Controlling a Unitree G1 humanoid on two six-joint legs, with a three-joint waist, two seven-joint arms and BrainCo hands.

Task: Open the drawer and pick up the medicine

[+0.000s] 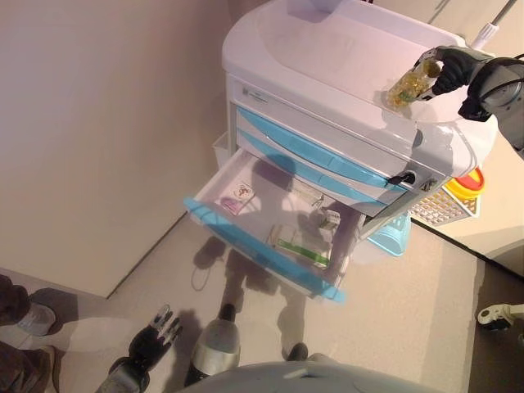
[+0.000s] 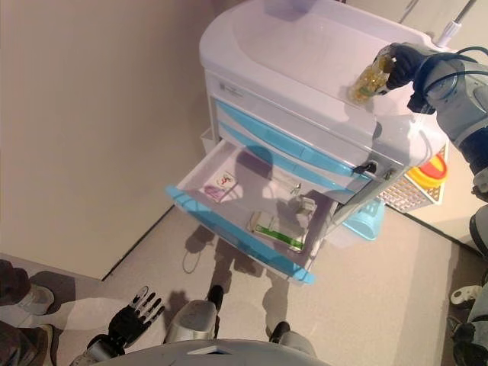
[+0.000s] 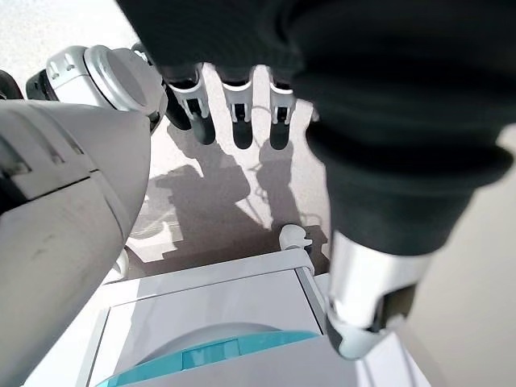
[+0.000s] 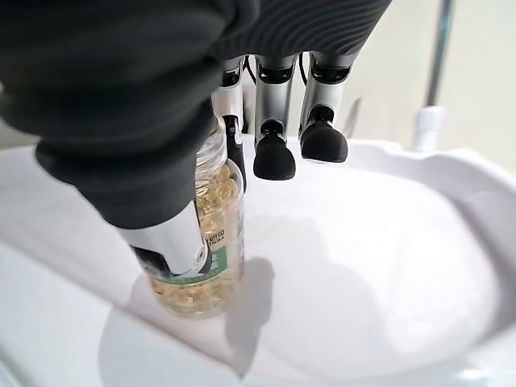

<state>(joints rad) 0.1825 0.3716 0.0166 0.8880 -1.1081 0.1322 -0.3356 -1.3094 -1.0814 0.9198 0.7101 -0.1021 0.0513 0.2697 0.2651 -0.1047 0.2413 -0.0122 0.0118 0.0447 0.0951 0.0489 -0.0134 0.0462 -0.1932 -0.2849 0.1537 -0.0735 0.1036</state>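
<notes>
1. The drawer (image 1: 262, 225) of the cart (image 1: 327, 98) is pulled well out, so the opening step looks done. A few packets and a green-labelled box (image 1: 301, 244) lie inside it.
2. The medicine, a clear bottle (image 1: 412, 82) of yellow capsules, is not in the drawer. It is in the right hand (image 1: 453, 69), over the cart's white top near its right end.
3. In the right wrist view the thumb (image 4: 173, 242) and at least one of the fingers (image 4: 234, 149) pinch the bottle. The other fingers hang curled beside it, touching nothing.
4. The bottle's base sits at or just above the top surface (image 4: 387, 266). I cannot tell for sure whether it touches; its shadow lies tight beside it.
5. The left hand (image 2: 133, 313) hangs in the air, high above the floor, well apart from the cart, with its fingers straight and holding nothing.
6. Judged step: the pick-up is made, and the bottle is being set on the cart top or carried over it.
7. If it is to be set down, the next move calls for lowering it upright until the base rests flat. Only then should thumb and fingers ease apart, since a tall, narrow bottle may tip.
</notes>
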